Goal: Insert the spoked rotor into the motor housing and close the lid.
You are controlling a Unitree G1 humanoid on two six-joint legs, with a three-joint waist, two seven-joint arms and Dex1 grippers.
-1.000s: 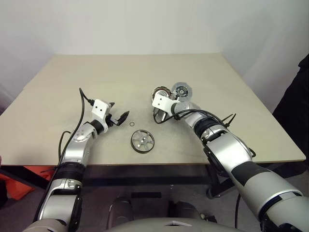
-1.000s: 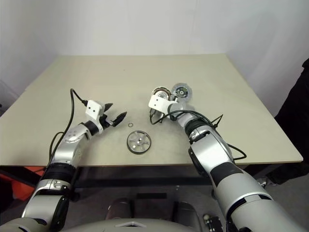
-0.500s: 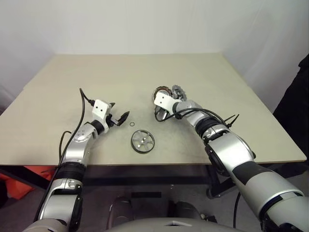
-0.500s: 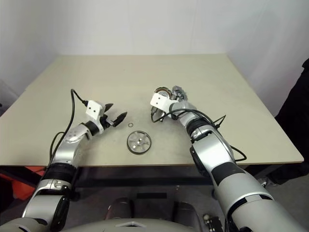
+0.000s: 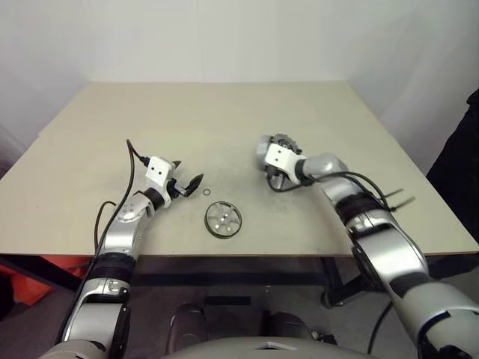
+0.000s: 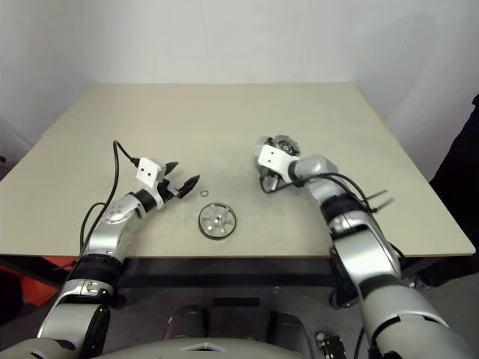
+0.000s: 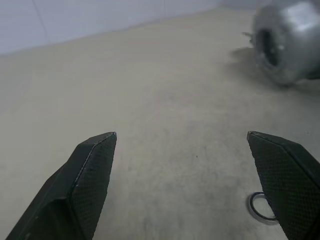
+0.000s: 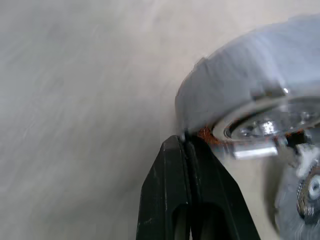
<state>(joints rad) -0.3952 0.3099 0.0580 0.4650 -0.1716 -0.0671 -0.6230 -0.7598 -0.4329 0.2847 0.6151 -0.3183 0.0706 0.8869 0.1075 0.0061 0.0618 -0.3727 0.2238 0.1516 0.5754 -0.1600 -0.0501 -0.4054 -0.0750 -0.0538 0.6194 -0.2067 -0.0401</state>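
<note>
Right hand was pressed together, tips against the motor housing at the counter's 3 o'clock. Left hand stood spread. Spoked rotor lay at 6 o'clock.

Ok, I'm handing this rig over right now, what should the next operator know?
Left gripper: open, empty, hovering over the beige table.
Right gripper: shut, holding nothing, tips at the edge of the round grey-metal motor housing with copper windings.
Silver spoked rotor with dark rim: flat on the table near the front edge, untouched.
Small dull-grey lid disc: just beyond the housing.
Small loose ring: between the left gripper and the rotor.
Done: nothing assembled.
Left: insert rotor, close lid.
</note>
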